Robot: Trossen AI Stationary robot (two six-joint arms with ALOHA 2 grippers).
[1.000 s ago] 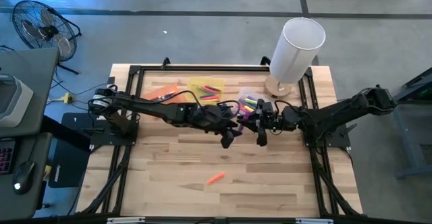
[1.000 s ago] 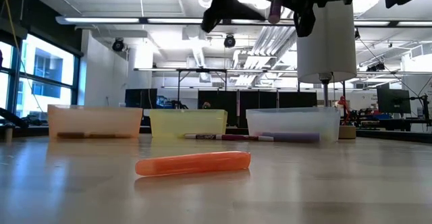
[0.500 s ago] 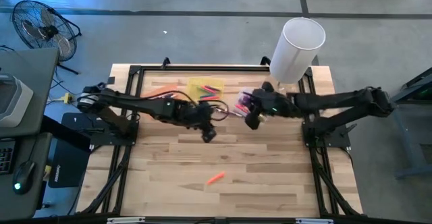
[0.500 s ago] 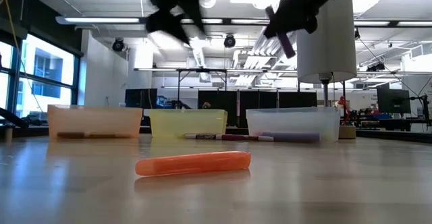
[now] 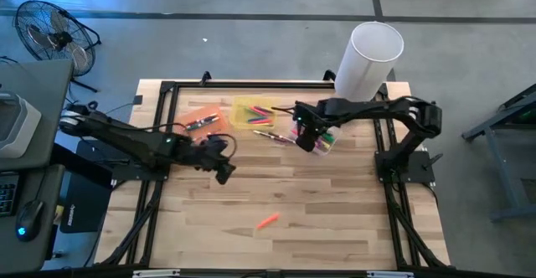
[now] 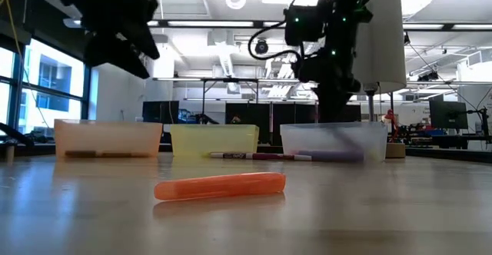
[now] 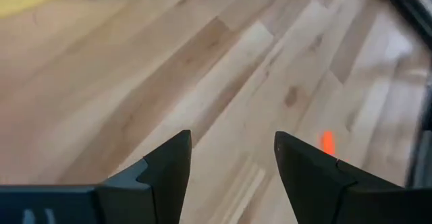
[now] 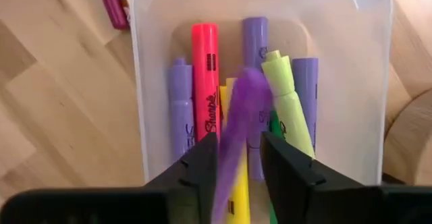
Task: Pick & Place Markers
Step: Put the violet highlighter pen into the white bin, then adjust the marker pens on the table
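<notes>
One purple marker (image 8: 237, 126) between parted right gripper (image 8: 237, 158) fingers, over clear bin (image 8: 147, 116)

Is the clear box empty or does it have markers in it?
Not empty. The clear bin holds several markers lying inside: purple, red, yellow-green.

place: lab/workshop | cues: concrete floor (image 5: 209, 10); floor fan (image 5: 52, 33); ceiling ducts (image 6: 223, 55); benches beyond

Purple marker (image 8: 237, 143) between the right gripper's (image 8: 237, 173) fingers: blurred, lower end cut off by the frame edge. Markers in the clear bin (image 8: 145, 82) beneath it partly hidden behind the fingers. Orange marker (image 7: 327, 142) ahead of the left gripper (image 7: 231, 163): mostly hidden.
</notes>
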